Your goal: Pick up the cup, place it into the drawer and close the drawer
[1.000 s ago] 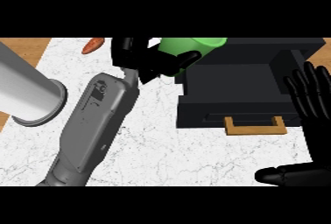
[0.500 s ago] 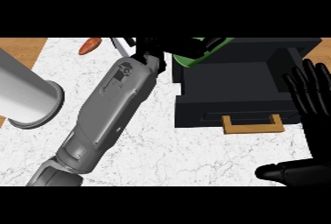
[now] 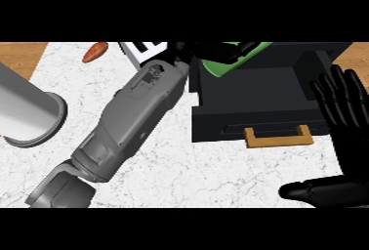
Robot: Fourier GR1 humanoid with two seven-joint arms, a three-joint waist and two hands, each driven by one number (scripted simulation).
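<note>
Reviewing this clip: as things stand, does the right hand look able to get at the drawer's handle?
Probably yes. The right hand rests open at the view's right edge, just beside the tan handle on the drawer front, and nothing lies between them.

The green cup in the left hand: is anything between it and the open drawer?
Nothing visible. The left hand holds the green cup over the back corner of the open black drawer, and its cavity below shows no objects.

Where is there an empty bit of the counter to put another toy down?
Bare counter shows in front of the drawer, between the left forearm and the right hand. Up top it is crowded: the left hand holds the cup there.
</note>
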